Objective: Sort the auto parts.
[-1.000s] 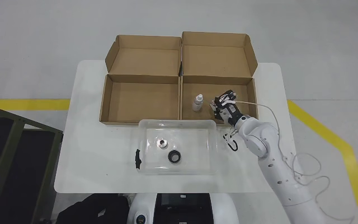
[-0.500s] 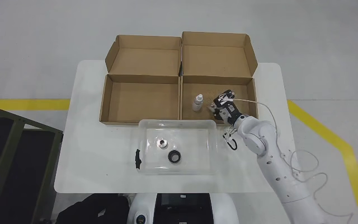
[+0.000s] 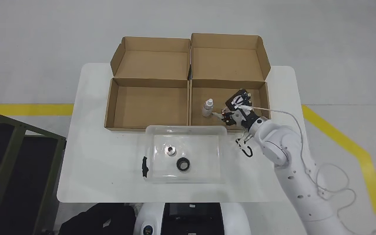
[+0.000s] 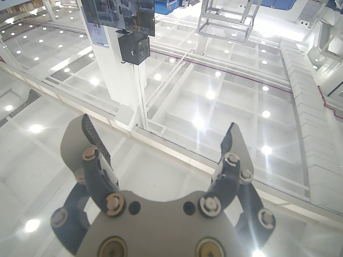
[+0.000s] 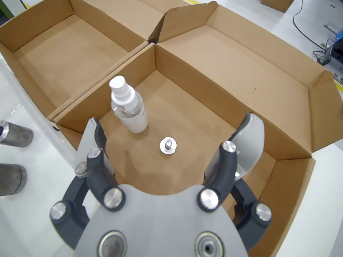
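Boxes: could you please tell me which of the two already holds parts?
The box under the right end effector: it holds a bottle and a metal part; the other box holds neither.

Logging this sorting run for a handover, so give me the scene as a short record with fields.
right end effector: open, empty, above the right box
left end effector: open, empty, facing the ceiling
right box contents: upright spray bottle; small metal fastener, apart from it
left box: lid open, beside the right box
clear tray: round metal part, black ring inside; black piece at its left edge
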Robot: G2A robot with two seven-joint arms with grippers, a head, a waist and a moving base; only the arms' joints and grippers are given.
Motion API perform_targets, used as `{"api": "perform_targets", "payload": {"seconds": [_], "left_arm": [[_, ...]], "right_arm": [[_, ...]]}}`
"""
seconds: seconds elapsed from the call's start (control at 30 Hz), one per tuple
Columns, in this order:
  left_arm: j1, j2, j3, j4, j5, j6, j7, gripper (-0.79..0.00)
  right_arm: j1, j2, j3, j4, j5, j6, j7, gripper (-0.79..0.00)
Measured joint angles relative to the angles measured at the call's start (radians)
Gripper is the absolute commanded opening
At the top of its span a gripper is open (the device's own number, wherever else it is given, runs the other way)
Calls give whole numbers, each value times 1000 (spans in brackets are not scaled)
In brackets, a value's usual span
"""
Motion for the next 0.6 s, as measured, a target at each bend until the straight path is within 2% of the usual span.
{"api": "perform_targets", "payload": {"seconds": [0.23,0.6], "left_arm": [[0,0,0,0,0,0,0,0],[0,0,0,0,0,0,0,0]], "right_arm": [[-71,9,-3,-159,36,-63,107,0],[-201,19,-68,-329,50,-131,160,0]]}}
